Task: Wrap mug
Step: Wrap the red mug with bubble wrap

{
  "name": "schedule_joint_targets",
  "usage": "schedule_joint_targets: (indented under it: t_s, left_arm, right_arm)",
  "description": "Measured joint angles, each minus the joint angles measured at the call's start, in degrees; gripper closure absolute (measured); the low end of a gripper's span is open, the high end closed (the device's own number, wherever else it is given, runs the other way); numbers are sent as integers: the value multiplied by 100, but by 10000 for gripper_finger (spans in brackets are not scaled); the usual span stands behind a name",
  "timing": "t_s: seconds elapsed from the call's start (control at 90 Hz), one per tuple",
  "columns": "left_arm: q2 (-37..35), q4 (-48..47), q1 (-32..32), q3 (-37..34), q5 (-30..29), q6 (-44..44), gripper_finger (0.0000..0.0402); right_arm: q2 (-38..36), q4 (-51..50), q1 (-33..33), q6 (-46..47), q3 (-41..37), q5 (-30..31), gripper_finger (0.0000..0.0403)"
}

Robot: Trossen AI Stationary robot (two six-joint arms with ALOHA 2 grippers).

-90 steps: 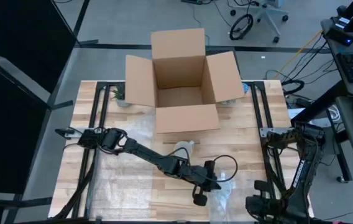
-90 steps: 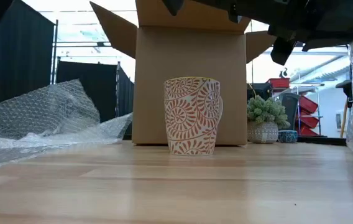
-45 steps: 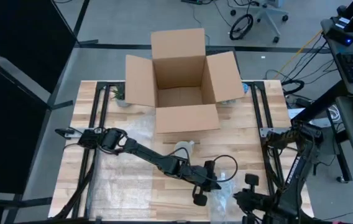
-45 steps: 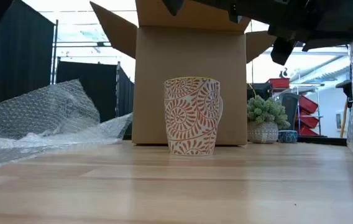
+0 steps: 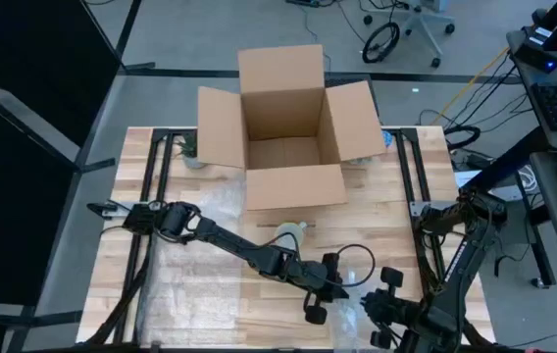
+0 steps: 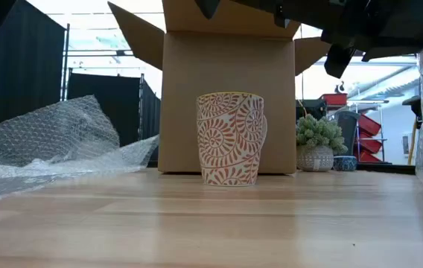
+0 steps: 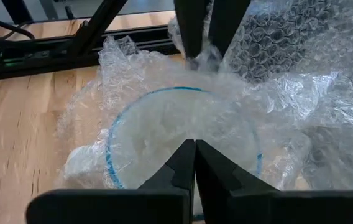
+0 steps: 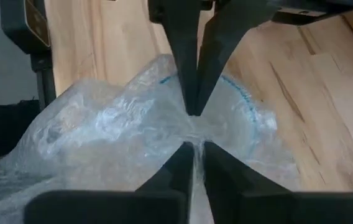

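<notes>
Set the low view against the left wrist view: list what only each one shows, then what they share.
Only the low view: the mug standing upright and unwrapped, the cardboard box behind it, and a potted plant. Only the left wrist view: the left pincer and right pincer, each shut on bubble wrap bundled over a blue-rimmed round object. Both: bubble wrap and the wooden table.

I am seeing only the right arm (image 5: 460,257) moving: its right gripper (image 5: 388,294) is travelling left from the table's right side toward the bubble wrap (image 5: 352,304), now closing in just beside the left gripper (image 5: 315,312).
</notes>
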Motion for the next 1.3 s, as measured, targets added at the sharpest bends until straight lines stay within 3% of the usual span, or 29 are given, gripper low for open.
schedule_joint_targets:
  t_s: [0.356, 0.811, 1.033, 1.3]
  left_arm:
    - [0, 2, 0, 0, 0, 4, 402]
    - [0, 3, 0, 0, -2, 4, 402]
    - [0, 13, 0, 2, -1, 6, 402]
    - [0, 7, 0, 2, 0, 4, 402]
  right_arm:
    - [-2, 102, -472, 325, -32, 40, 257]
    - [-60, 499, -740, -7, -271, -51, 256]
    - [-295, 456, -374, -10, -164, -514, 248]
    - [-323, 199, 359, 1268, -164, -1254, 181]
